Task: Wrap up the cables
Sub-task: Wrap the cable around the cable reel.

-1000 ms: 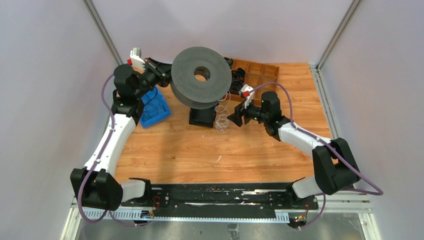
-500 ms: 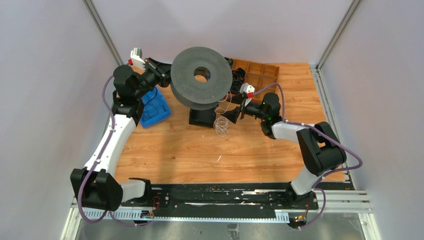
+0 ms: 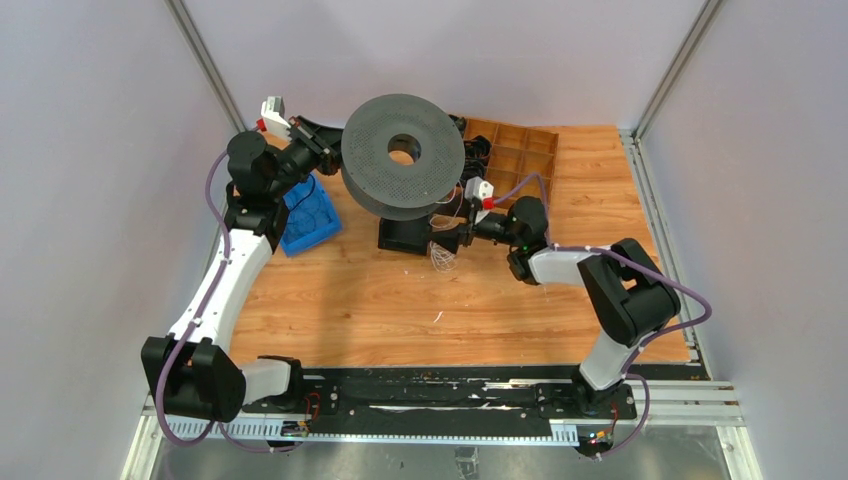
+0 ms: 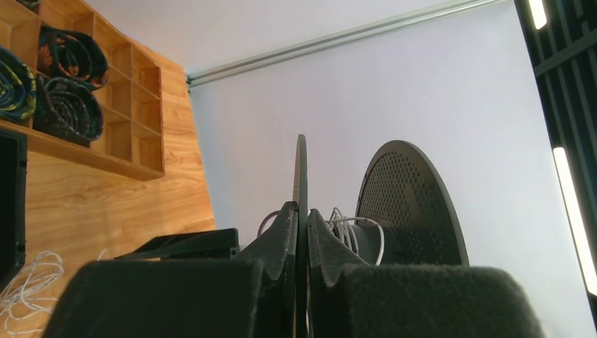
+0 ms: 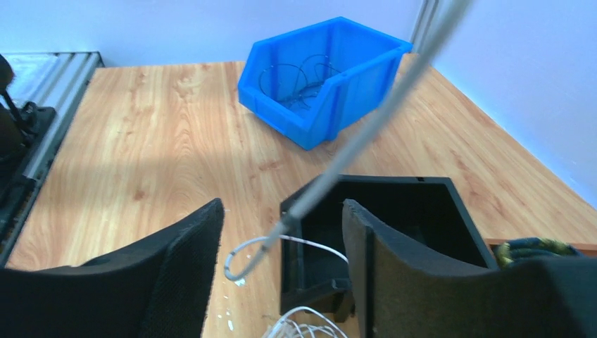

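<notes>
Inspecting the left pincer point(image 4: 300, 229), we found its fingers together, clamped on the thin rim of one flange of the grey perforated spool point(image 3: 403, 150). Just beyond those fingertips, between the two flanges, a few turns of white wire lay on the hub.

We found the right pincer point(image 5: 281, 209) with its fingers well apart and gripping nothing. One strand of the cables point(image 3: 441, 255) ran slantwise through the gap and ended in a small curl below the fingertips. We could not tell whether it touched either finger.

We located the rest of the cables as a loose tangle of small loops on the tabletop point(image 3: 400, 300), directly beneath the right pincer. The tangle lay just beside the open black box.

Ahead of the right pincer, past the box, stood the blue bin point(image 5: 324, 77) with thin dark wire loops inside. The bin also lay close under the left pincer's arm.

Behind the right pincer stood the wooden tray point(image 3: 520, 150). Several of its compartments held coiled bundles point(image 4: 67, 105).
</notes>
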Tool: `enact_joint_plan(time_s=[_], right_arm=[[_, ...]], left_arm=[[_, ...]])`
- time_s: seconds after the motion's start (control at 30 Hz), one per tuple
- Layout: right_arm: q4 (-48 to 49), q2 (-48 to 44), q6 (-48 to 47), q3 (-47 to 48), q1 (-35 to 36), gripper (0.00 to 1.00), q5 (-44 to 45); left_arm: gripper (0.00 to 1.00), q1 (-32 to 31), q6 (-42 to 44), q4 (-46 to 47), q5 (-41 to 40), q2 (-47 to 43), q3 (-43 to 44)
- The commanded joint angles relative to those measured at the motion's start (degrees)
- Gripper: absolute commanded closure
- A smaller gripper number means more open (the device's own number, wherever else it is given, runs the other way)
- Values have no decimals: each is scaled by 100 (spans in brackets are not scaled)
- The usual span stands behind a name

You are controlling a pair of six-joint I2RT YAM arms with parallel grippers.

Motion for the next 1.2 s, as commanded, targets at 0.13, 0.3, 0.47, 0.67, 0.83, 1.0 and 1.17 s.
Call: enact_joint_plan(time_s=[0.13, 0.3, 0.47, 0.67, 0.83, 1.0, 1.17], right_arm=[[491, -41, 390, -316, 221, 76, 79], [-284, -727, 166, -711, 335, 99, 433], [-3226, -1653, -921, -314, 950, 99, 707], [-5214, -1772, -1434, 383, 1699, 99, 955], [-5960, -1408, -1593, 1005, 2157, 99, 1028], [-6409, -1091, -1691, 1426, 2495, 99, 1073], [-7264, -737, -1905, 2112, 2878, 99, 1159]], left_arm=[[100, 44, -232, 429, -21, -192, 4], [100, 106, -137, 431, -177, -170, -26], [100, 197, 156, 192, -421, -54, 41], [100, 211, 408, -9, -593, 71, 120], [100, 211, 547, -100, -690, 39, 151], [100, 212, 686, -166, -741, 45, 252], [100, 209, 1013, -448, -891, 27, 390]])
